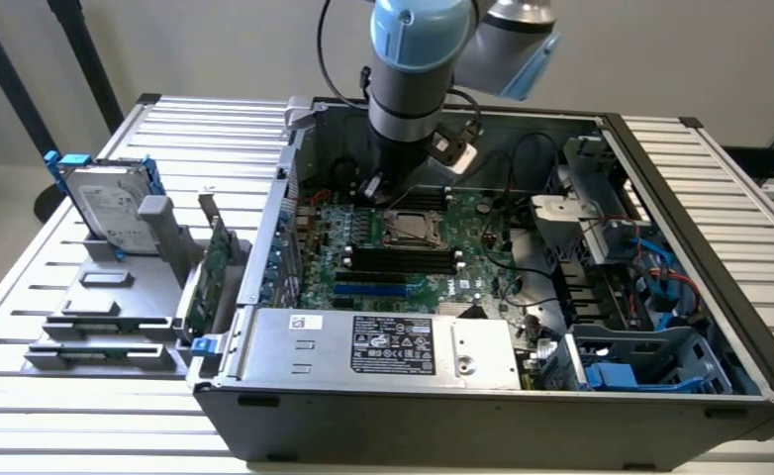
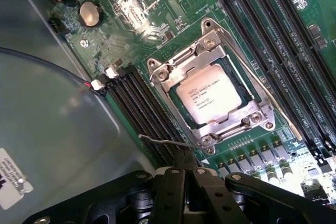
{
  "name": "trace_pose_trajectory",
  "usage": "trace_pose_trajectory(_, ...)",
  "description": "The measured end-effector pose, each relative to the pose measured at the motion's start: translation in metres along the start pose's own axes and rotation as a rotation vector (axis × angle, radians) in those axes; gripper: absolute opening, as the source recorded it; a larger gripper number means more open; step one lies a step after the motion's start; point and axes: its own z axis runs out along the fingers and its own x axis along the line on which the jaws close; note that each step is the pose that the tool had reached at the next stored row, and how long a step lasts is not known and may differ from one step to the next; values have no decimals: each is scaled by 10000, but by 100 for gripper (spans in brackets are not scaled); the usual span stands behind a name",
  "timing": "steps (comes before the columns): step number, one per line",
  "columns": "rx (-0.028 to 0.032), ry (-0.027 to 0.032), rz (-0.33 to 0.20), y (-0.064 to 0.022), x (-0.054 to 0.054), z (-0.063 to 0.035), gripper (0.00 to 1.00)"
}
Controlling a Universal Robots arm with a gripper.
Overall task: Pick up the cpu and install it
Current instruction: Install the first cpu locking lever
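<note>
The cpu (image 2: 206, 95) is already seated under its socket frame (image 2: 173, 72). The claw (image 2: 185, 157), pinched together and empty, hovers by the retention lever (image 2: 160, 141), so latching seems in hand.

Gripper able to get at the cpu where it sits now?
Probably only its top. Nothing stands between the shut gripper and the cpu, but the cpu lies in the socket with the metal frame lying over its edges, so a side grip looks blocked.

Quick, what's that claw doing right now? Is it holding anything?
Gripper: shut, nothing seen between its fingers; the cpu lies in the socket.
</note>
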Motion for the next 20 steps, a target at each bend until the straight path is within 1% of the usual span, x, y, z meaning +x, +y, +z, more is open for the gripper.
trace_pose_trajectory(7, -9, 4, -34, 2, -3, 131, 11)
trace_pose_trajectory(12, -10, 6, -36, -10, 16, 179, 11)
trace_pose_trajectory(16, -22, -14, -34, -6, 23, 181, 11)
trace_pose_trajectory(17, -23, -19, -33, -9, 26, 169, 11)
trace_pose_trajectory(20, -23, -16, -35, -39, 45, 84, 11)
